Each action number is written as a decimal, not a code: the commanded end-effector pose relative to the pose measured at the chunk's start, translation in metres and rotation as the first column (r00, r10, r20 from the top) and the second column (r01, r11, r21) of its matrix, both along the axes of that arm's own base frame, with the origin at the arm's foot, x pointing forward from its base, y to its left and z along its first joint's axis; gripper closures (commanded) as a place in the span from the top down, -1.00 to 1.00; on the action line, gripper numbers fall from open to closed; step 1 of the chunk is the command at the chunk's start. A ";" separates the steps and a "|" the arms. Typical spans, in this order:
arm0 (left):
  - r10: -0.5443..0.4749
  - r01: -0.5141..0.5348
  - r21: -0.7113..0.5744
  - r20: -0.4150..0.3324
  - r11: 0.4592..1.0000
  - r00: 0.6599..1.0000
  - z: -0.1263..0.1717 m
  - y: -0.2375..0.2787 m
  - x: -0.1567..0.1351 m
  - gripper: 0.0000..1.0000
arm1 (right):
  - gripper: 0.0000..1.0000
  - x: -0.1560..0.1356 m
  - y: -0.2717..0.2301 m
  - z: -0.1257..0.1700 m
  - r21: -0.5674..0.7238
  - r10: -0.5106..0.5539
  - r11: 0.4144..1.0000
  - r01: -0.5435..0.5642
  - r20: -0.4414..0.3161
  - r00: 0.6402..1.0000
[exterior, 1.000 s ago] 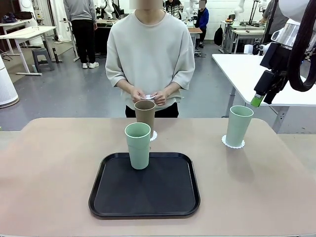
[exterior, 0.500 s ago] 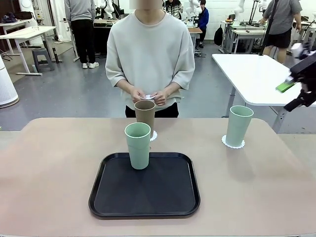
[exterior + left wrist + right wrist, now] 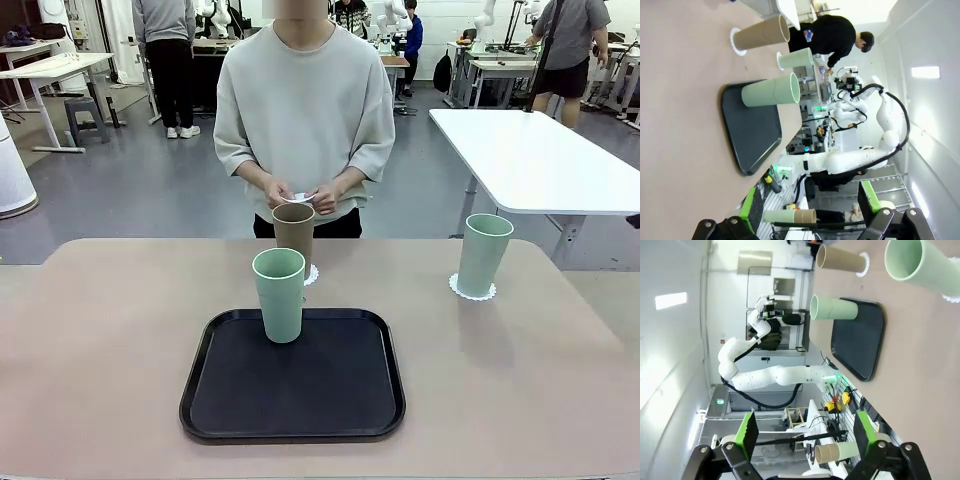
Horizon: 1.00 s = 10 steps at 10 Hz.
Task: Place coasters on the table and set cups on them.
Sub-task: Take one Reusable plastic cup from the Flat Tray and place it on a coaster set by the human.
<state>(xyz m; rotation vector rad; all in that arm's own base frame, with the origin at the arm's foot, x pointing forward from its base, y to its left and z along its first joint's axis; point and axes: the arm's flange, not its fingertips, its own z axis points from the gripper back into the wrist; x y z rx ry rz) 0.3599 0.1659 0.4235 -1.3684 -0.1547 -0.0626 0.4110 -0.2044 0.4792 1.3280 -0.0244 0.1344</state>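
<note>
Left tool (image 3: pixel 809 209) spread, nothing between fingers. Right tool (image 3: pixel 805 434) spread, likewise empty. Black tray (image 3: pixel 292 400) near-centre on tabletop (image 3: pixel 100 340). Near mint cup (image 3: pixel 279 295) upright on tray's far part. Brown cup (image 3: pixel 294 235) just behind, upright on centre coaster (image 3: pixel 311 274). Right mint cup (image 3: pixel 484 253) upright on right coaster (image 3: pixel 472 292), well apart. Beyond, person's hands (image 3: pixel 281 191) hold third coaster (image 3: pixel 301 196) above brown cup.
</note>
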 end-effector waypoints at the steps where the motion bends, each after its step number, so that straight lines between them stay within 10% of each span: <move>1: 0.004 -0.004 0.001 -0.001 1.000 1.000 0.003 0.001 -0.001 1.00 | 1.00 0.001 -0.014 -0.017 0.036 0.062 0.997 -0.063 0.029 0.998; 10: 0.004 -0.004 0.001 -0.001 1.000 1.000 0.003 0.001 -0.001 1.00 | 1.00 -0.019 -0.030 -0.040 0.050 0.021 0.999 -0.021 -0.001 1.000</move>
